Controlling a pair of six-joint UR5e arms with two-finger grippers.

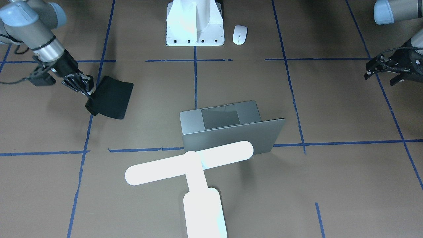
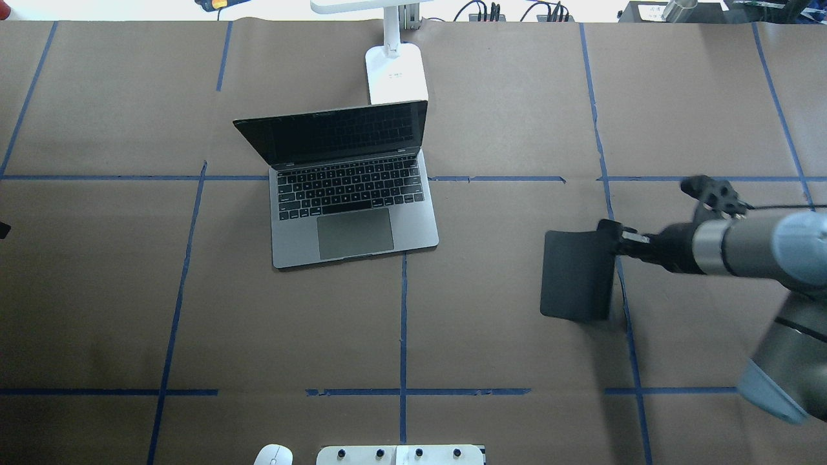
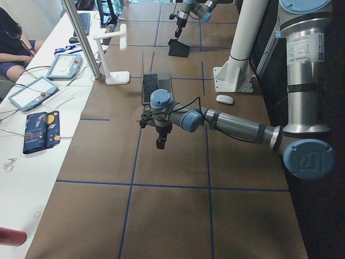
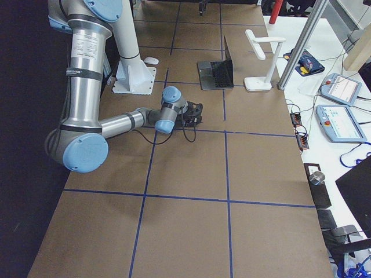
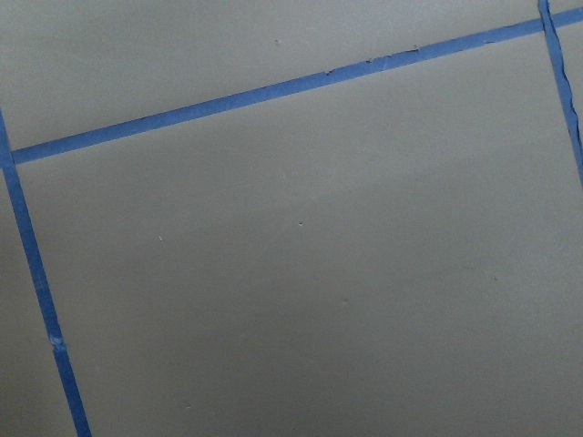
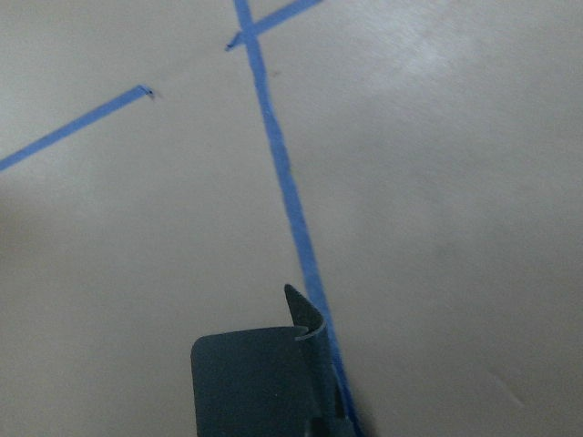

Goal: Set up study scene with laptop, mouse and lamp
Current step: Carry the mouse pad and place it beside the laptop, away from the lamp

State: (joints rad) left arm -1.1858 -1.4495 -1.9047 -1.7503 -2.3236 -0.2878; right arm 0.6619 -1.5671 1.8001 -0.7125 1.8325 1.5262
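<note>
Laptop [image 2: 355, 213] and lamp [image 2: 395, 74] stand placed; right gripper [image 1: 88, 93], clamped on the mat [image 2: 575, 278], should next lay it flat; left gripper [image 1: 380, 77] hangs idle, jaws apart.

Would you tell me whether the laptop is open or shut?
Open. The laptop shows its keyboard and trackpad, its dark screen raised behind.

Silver-grey arms [image 4: 84, 81], pale-blue joint caps [image 4: 85, 153] (rounded)
</note>
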